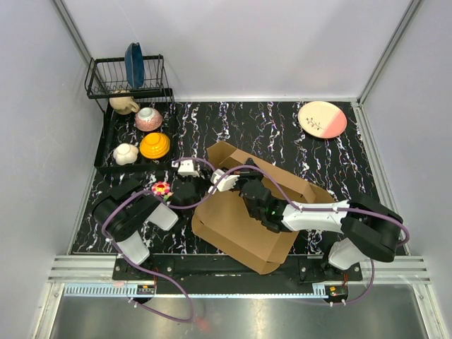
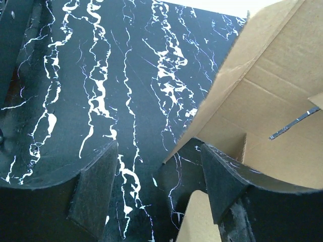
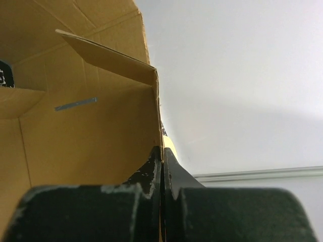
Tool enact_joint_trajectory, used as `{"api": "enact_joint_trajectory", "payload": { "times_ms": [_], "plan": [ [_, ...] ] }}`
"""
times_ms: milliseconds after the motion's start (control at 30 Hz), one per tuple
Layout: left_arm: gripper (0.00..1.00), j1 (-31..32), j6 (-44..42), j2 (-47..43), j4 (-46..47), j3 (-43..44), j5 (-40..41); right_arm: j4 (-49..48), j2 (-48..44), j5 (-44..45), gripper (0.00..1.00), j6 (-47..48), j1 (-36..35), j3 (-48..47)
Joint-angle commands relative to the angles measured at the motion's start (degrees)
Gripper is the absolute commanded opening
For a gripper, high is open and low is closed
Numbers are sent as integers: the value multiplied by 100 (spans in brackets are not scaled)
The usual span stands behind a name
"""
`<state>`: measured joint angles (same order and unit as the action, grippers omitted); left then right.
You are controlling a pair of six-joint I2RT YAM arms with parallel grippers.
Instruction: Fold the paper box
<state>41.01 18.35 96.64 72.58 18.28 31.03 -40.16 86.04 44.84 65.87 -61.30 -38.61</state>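
The paper box is brown corrugated cardboard, lying partly folded in the middle of the table with its far walls raised. My right gripper reaches over it from the right. In the right wrist view it is shut on the top edge of an upright box wall. My left gripper is at the box's left edge. In the left wrist view it is open, with a corner of a box flap and the wall's edge lying between the fingers, close to the right one.
A black dish rack at the far left holds a blue plate. Below it are a beige mug, a pink bowl, an orange bowl and a white cup. A cream and pink plate lies far right.
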Motion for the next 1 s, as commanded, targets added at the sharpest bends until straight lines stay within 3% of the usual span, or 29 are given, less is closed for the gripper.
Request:
{"api": "enact_joint_trajectory", "payload": {
  "times_ms": [0,567,967],
  "plan": [
    [70,-14,108,-330,2085,-18,106,324,-122,166,0,-609,30,73],
    [69,-137,-42,-40,2296,439,-501,1195,-316,-291,0,-1673,232,-103],
    [34,-173,-130,-180,2305,641,-1160,1414,-386,-432,0,-1990,417,-138]
  ]
}}
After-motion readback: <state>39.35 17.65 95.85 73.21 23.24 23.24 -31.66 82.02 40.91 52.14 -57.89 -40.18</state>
